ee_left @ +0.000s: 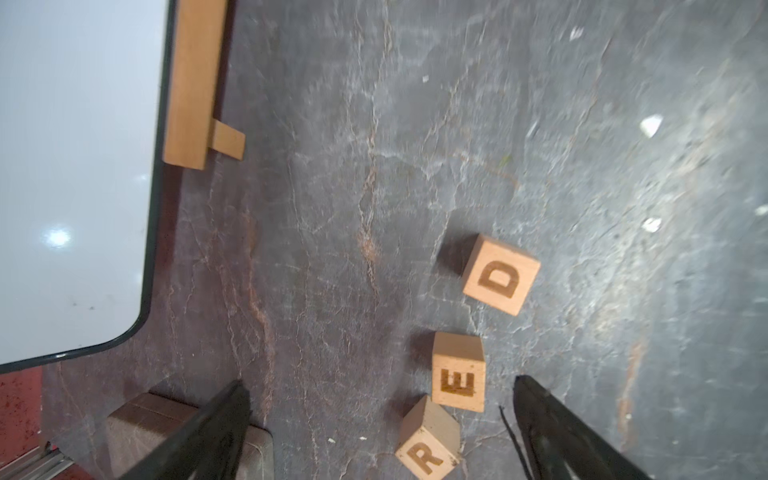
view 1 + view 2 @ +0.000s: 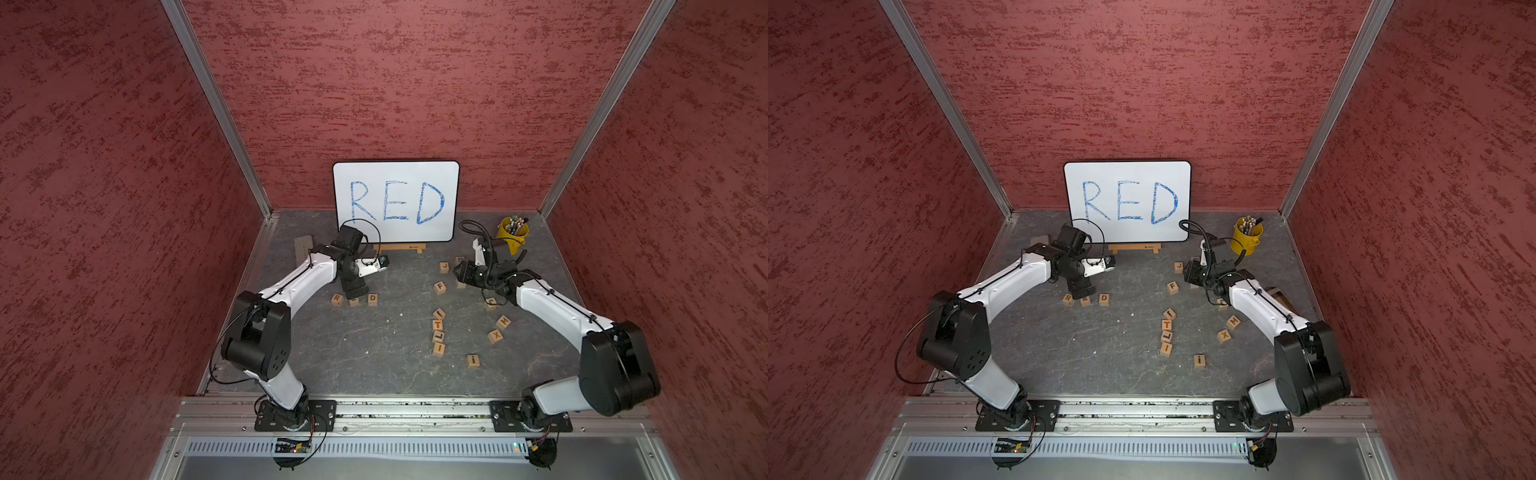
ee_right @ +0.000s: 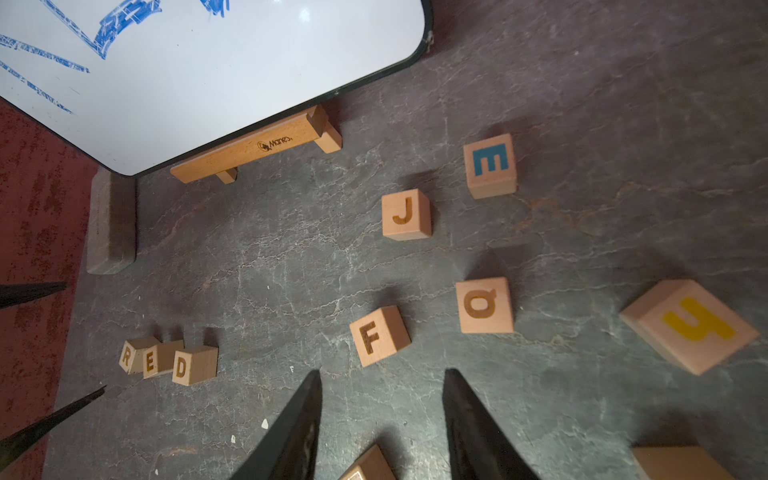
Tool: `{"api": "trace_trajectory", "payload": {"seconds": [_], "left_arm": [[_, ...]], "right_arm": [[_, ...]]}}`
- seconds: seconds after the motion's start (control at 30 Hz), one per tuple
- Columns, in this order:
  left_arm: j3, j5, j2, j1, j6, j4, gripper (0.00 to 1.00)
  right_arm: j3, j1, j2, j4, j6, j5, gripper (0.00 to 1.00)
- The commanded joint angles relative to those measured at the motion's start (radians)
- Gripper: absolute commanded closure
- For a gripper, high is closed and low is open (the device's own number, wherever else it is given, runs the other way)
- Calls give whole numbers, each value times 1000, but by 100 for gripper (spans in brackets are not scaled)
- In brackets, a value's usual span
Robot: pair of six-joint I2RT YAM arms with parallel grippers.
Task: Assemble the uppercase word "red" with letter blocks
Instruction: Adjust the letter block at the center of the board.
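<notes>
Since blocks R (image 1: 428,455), E (image 1: 459,380), D (image 1: 500,276) lie in reading order at left, your left gripper (image 1: 379,380) hovers spread, right gripper (image 3: 384,371) half-parted, both empty.

R block (image 2: 337,299): small light-wood cube, capital R in orange-brown on the top face. It rests flat on the surface at about 9 o'clock from the surface centre and forms the first unit of a short row.

E block (image 2: 354,301): identical cube, orange-brown E facing up, at 3 o'clock of the R block. In the left wrist view the two cubes (image 1: 428,453) (image 1: 458,378) meet at one corner and the R cube is rotated against the E cube.

D block (image 2: 372,298): identical cube, orange-brown D facing up, at 3 o'clock of the E block, a small gap away and slightly rotated (image 1: 500,276).
</notes>
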Motion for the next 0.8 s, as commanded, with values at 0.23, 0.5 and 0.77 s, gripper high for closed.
{"api": "trace_trajectory", "payload": {"seconds": [0.23,0.5,0.77], "left_arm": [[-133,155,-172,187,-428,-48,0],[-401,52,-344,395,-403,87,1],[-509,-93,-313,424,-350,282,1]], "right_arm": [[158,121,94,-43,-55,-18,52],[211,194,163,-24,-22,-1,53],[218,219,195,-2,-9,3,52]]}}
